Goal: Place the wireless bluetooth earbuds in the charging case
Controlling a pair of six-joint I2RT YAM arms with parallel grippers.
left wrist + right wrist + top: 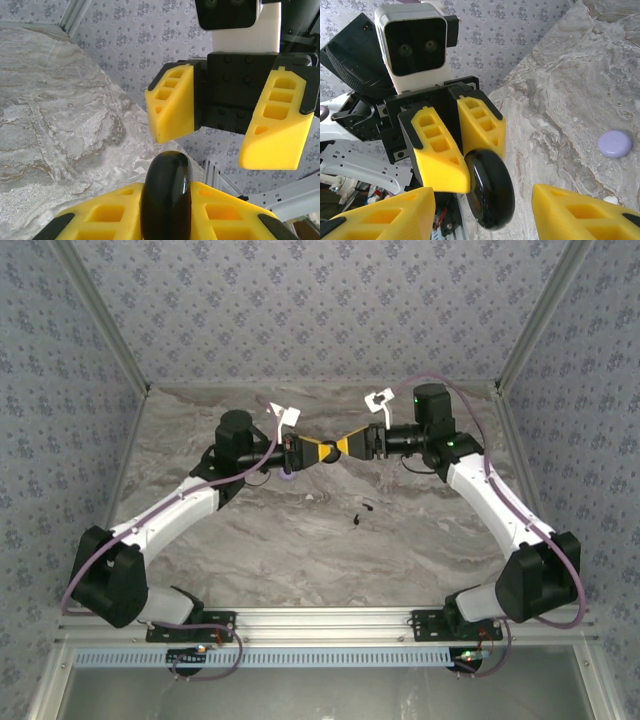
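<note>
Obs: left gripper (pixel 165 192) clamped on charging case (pixel 490 192); right gripper (pixel 222 125) has its jaws apart, empty. The earbuds (pixel 365 507) lie mid-table (pixel 250 560). Judged tiny, light, probably slippery; pinch across the body.

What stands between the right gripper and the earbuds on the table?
Nothing visible. The earbuds lie on the table, lower and closer to its near edge than the right gripper, which hangs open facing the case pinched in the left gripper.

1. Two grippers: the left gripper (pixel 322 452) and the right gripper (pixel 215 145).
2. One black round puck (pixel 166 200).
3. Seemingly two earbuds (pixel 368 506), the second (pixel 354 520) just beside; both are tiny specks.
4. One lilac disc (pixel 614 144).
</note>
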